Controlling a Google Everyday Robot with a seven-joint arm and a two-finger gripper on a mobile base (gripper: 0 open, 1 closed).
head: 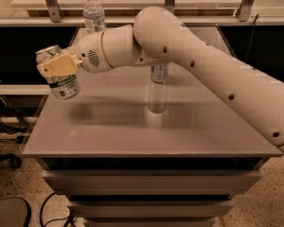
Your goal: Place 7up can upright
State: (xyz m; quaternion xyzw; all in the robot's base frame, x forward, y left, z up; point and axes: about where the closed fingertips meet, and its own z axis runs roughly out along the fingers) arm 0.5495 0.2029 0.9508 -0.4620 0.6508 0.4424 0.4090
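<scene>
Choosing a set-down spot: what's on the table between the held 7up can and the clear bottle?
Nothing; the camera view shows bare table there. The tool, shut on the 7up can, hangs at its left edge; the clear bottle stands at the table's back left.

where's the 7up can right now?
Left side of the camera view: the 7up can hangs in the gripper, slightly tilted, above the left edge of the table, left of the clear bottle standing at the table's back left.

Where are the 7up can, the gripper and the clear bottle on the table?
7up can (pixel 65 85): camera view, lower label.
gripper (pixel 52 65): camera view, between its fingers, by the table's (pixel 132 138) left edge.
clear bottle (pixel 156 98): camera view, lower body.
</scene>
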